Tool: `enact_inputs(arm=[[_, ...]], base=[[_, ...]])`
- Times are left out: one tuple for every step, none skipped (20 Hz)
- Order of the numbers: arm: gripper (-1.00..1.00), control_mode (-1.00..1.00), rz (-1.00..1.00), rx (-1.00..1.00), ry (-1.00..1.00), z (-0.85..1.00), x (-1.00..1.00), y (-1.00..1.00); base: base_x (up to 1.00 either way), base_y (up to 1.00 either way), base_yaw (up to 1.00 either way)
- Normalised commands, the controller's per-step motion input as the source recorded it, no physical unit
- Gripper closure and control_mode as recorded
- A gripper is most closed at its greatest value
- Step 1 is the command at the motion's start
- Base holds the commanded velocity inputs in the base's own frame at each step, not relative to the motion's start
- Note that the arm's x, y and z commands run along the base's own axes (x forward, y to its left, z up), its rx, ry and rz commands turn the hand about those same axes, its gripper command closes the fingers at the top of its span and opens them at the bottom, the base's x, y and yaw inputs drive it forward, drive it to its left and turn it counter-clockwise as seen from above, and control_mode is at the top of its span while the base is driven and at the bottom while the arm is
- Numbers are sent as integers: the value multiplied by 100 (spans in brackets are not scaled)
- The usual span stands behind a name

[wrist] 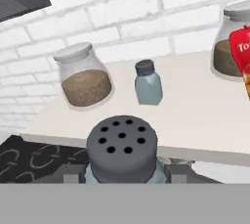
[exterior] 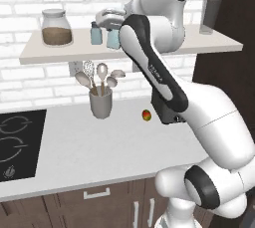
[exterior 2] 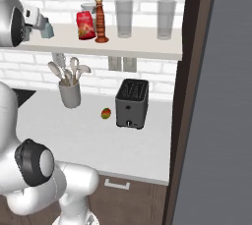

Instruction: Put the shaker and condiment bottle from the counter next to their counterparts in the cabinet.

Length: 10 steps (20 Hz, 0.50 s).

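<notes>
In the hand view, the fingers [wrist: 124, 176] are clamping a shaker [wrist: 122, 149] at the bottom centre of the frame, its dark perforated cap facing the camera and a dark finger pad pressing in on each side of its pale body. Beyond it, the matching shaker [wrist: 148, 83] is standing upright on the cabinet shelf [wrist: 195, 120] in the middle of the frame, apart from the held one. A glass jar [wrist: 83, 75] with brown contents is sitting to its left, and a second jar [wrist: 234, 42] is standing at the right edge, partly covered by the red container [wrist: 242, 56].

In the left base view, the arm is reaching up to the shelf, and the held shaker [exterior: 114, 38] is showing just right of the standing shaker [exterior: 95, 33] in the upper middle of the frame. Lower down, a grey utensil holder [exterior: 101, 103] and a small red-green fruit [exterior: 146, 115] are resting on the tabletop [exterior: 99, 157], with the black hob [exterior: 17, 145] at the lower left.

In the right base view, the red container [exterior 2: 85, 25] and the brown-red condiment bottle [exterior 2: 101, 20] are standing side by side on the shelf at the upper middle, with two glasses [exterior 2: 124, 18] to their right. A dark toaster [exterior 2: 132, 103] is sitting on the tabletop below.
</notes>
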Motion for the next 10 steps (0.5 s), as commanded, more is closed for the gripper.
enact_inputs(arm=[[100, -100, 1, -17, -5, -3, 31, 24], [100, -100, 1, -15, 0, 0, 43, 23], [100, -100, 2, -14, -1, 0, 54, 22], [100, -100, 3, -12, 0, 0, 59, 16], [100, -100, 4, -11, -2, 0, 57, 10], [100, -100, 5, -6, 0, -6, 64, 2], [100, -100, 5, -5, 0, -12, 58, 4], [100, -100, 5, 0, 0, -16, 59, 0], [100, -100, 6, 0, 0, -24, 54, 0], [100, -100, 6, -1, 0, -36, 52, 2]], base=[[0, 0, 0], [0, 0, 0], [0, 0, 0], [0, 0, 0], [0, 0, 0], [0, 0, 0], [0, 0, 0], [0, 0, 0], [0, 0, 0], [0, 0, 0]])
